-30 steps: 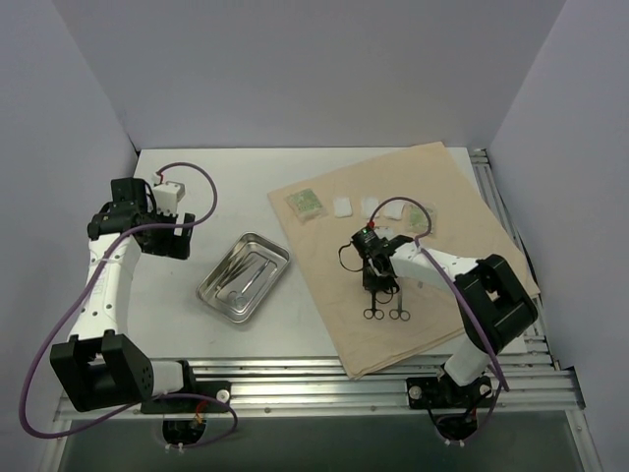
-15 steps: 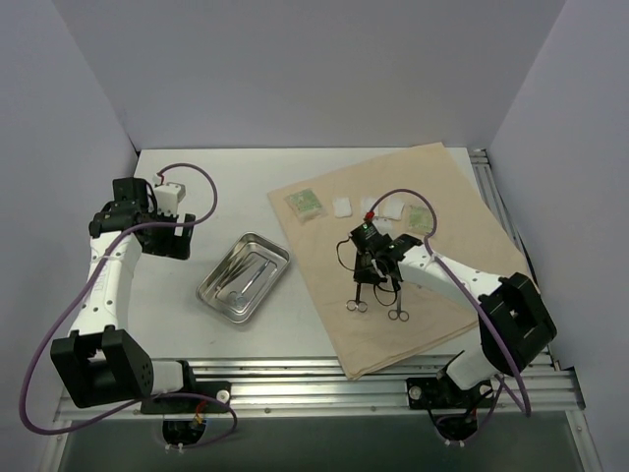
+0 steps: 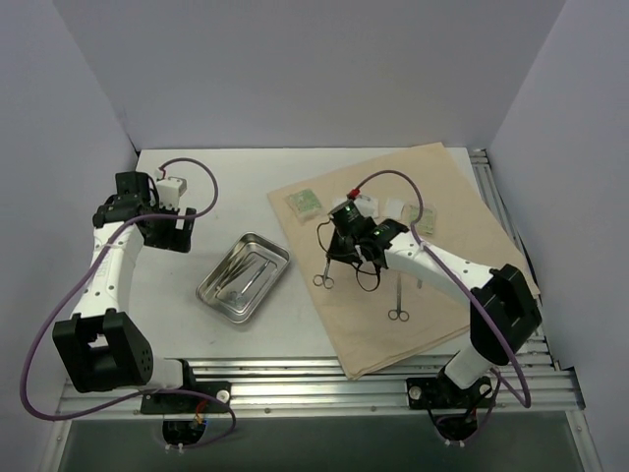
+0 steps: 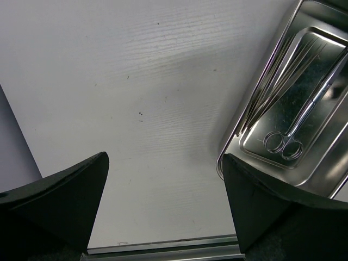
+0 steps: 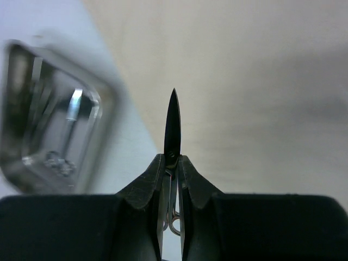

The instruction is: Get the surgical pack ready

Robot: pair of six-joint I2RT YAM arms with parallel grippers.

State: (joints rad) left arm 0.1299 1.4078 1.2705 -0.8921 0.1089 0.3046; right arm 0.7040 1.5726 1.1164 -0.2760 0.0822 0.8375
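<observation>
My right gripper (image 3: 339, 243) is shut on a pair of small metal scissors (image 3: 323, 275) that hang, handles down, over the left edge of the tan cloth (image 3: 462, 197). In the right wrist view the fingers (image 5: 157, 179) pinch the scissors (image 5: 173, 122), blade pointing forward. A second pair of scissors (image 3: 398, 313) lies on the cloth. The steel tray (image 3: 209, 291) sits left of the cloth and holds scissors (image 4: 304, 117) and tweezers (image 4: 277, 76). My left gripper (image 3: 169, 234) hovers open over bare table beyond the tray's far-left side, nothing between its fingers (image 4: 54, 201).
Green packets (image 3: 305, 204) (image 3: 424, 216) and white gauze squares (image 3: 394, 207) lie along the cloth's far side. Grey walls close in the left, back and right. An aluminium rail (image 3: 324, 379) runs along the near edge.
My right gripper has lifted one pair of scissors off the cloth and carried it left and back, toward the tray. The other pair stayed on the cloth. The left arm barely shifted.
</observation>
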